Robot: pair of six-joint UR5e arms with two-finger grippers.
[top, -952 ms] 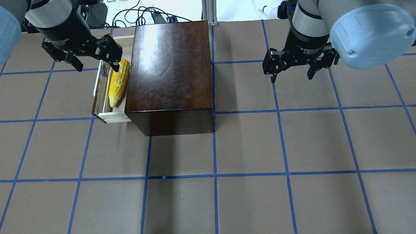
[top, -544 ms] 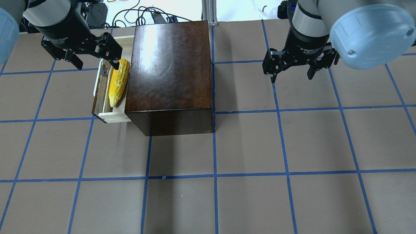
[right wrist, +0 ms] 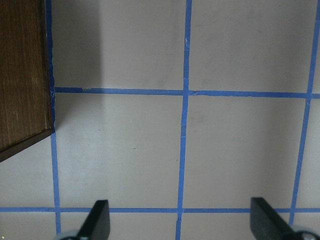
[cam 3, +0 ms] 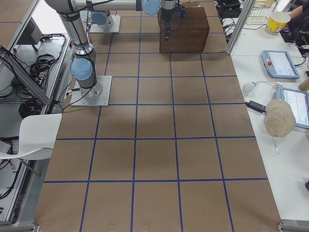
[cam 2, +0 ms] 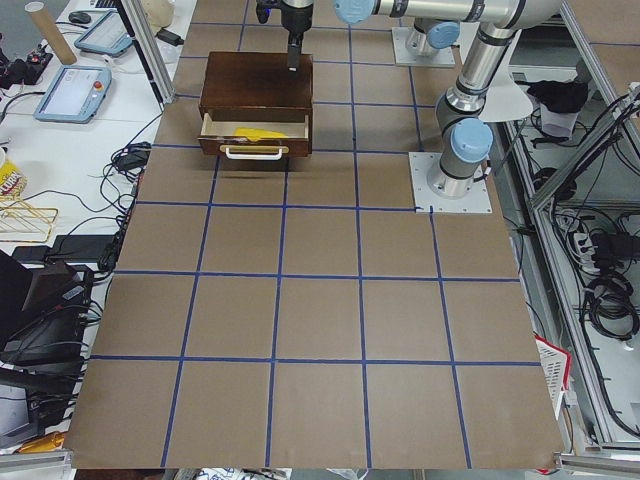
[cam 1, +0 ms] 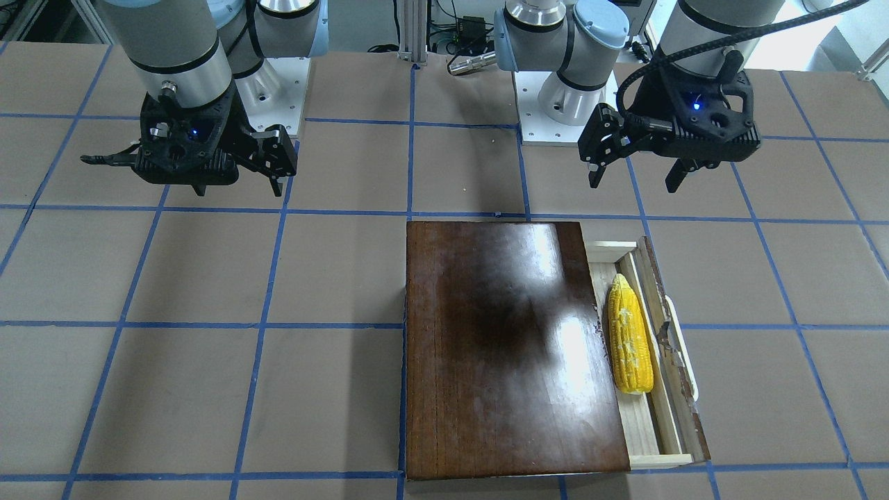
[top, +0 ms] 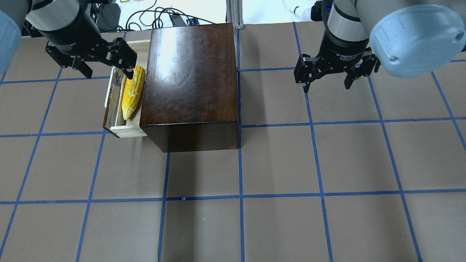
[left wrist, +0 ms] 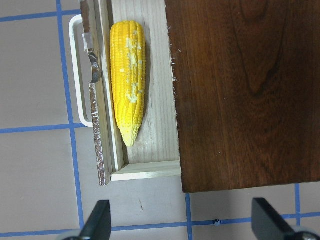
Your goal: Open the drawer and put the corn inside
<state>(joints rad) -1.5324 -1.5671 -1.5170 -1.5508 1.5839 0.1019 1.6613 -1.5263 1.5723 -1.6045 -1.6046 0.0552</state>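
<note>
Knobbly yellow tapered corn [left wrist: 127,85] lies in pale-wood drawer [left wrist: 157,125] w/ chipped front & white bar handle [left wrist: 75,70], upper left of overhead view, beside glossy dark box [top: 189,80]; L gripper [top: 109,74] & R gripper [top: 326,87] both spread, empty.

The pale-wood drawer tray [cam 1: 642,423] has its inner portion hidden beneath the glossy dark-brown wooden box [cam 1: 500,347]. Overhead, the left gripper [top: 109,77] appears to overlap the blunt end of the yellow toy corn cob [top: 131,92].

Blue-taped brown table [top: 276,163] under dark-brown box [top: 189,76]
</note>
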